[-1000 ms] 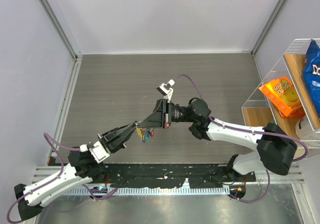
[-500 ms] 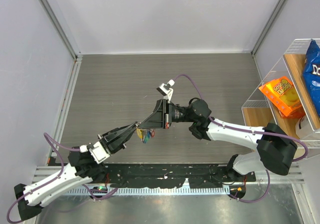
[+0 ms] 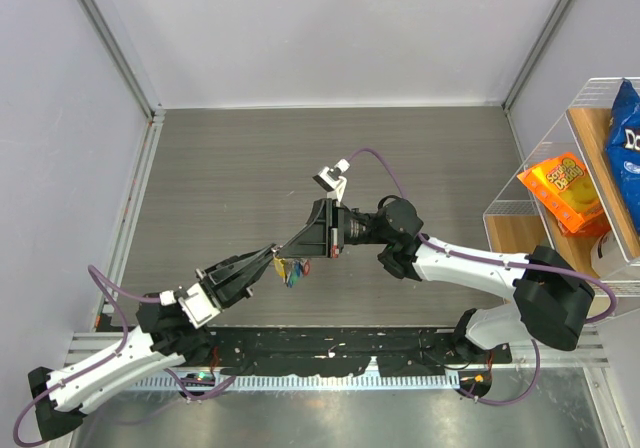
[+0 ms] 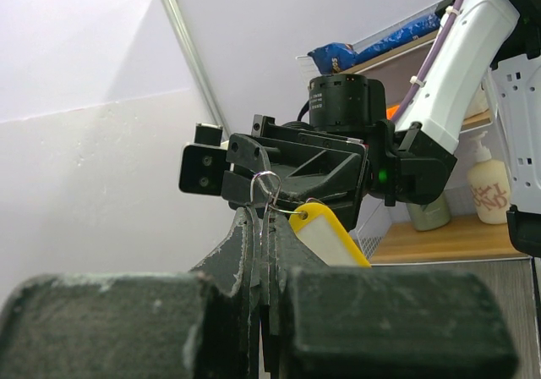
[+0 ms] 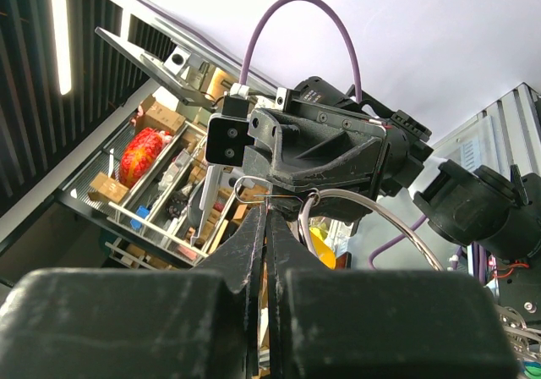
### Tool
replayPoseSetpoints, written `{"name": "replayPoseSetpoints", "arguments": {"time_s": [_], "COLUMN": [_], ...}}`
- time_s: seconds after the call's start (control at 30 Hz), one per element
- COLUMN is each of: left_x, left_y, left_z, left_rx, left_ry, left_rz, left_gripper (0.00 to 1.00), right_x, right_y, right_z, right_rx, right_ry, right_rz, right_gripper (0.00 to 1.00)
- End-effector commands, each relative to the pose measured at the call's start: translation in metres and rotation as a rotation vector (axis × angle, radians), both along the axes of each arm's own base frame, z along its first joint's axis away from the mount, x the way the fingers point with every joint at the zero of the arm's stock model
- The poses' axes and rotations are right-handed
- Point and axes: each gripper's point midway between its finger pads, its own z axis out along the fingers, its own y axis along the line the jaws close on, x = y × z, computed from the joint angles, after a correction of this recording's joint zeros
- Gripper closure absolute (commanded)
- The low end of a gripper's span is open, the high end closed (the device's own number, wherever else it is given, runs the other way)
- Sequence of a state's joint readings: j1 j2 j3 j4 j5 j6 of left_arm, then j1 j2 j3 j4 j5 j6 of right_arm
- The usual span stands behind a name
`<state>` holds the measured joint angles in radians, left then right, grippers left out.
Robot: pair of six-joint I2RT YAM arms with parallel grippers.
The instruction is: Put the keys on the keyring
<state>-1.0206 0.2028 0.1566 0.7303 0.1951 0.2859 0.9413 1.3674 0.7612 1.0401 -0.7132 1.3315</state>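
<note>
I am holding both arms tip to tip in mid-air above the table [image 3: 220,168]. The left gripper [image 3: 264,257] is reaching in from the near left and the right gripper [image 3: 290,249] from the far right, so the two are lying along one diagonal line.

- **Left fingers:** they are closed, and in the left wrist view the keyring [image 4: 267,184] is standing up from between their tips as a thin wire loop.
- **Right fingers:** they are also closed. Wire is sitting at their tips in the right wrist view, but I cannot tell whether they are pinching the ring or a key.
- **Keys:** the keys [image 3: 293,271] are hanging in a bunch just below the meeting point, with the yellow key head [image 4: 328,233] lying to the right of the left fingertips.

I am judging that the coming move turns on this contact point. Both grippers are equally near, and the ring's plane is standing roughly along the left fingers.
</note>
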Motion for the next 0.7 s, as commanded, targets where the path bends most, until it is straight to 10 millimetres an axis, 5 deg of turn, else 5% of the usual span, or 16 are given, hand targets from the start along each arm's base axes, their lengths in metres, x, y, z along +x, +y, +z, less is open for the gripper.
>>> {"name": "replayPoseSetpoints", "arguments": {"time_s": [0.0,0.67], "left_x": [-0.010,-0.004], "left_y": [-0.006,-0.010], "left_z": [0.000,-0.013], "left_rx": [0.011,0.037], "left_ry": [-0.033,-0.017], "left_rz": [-0.055,-0.033], "left_gripper": [1.00,1.00], "right_x": [0.000,-0.003], "right_y": [-0.006,-0.011], "right_z": [0.042,0.070], "right_rx": [0.121,0.165], "right_ry": [-0.071,-0.098], "right_rz": [-0.038,-0.033], "right_gripper": [0.94,0.94]}}
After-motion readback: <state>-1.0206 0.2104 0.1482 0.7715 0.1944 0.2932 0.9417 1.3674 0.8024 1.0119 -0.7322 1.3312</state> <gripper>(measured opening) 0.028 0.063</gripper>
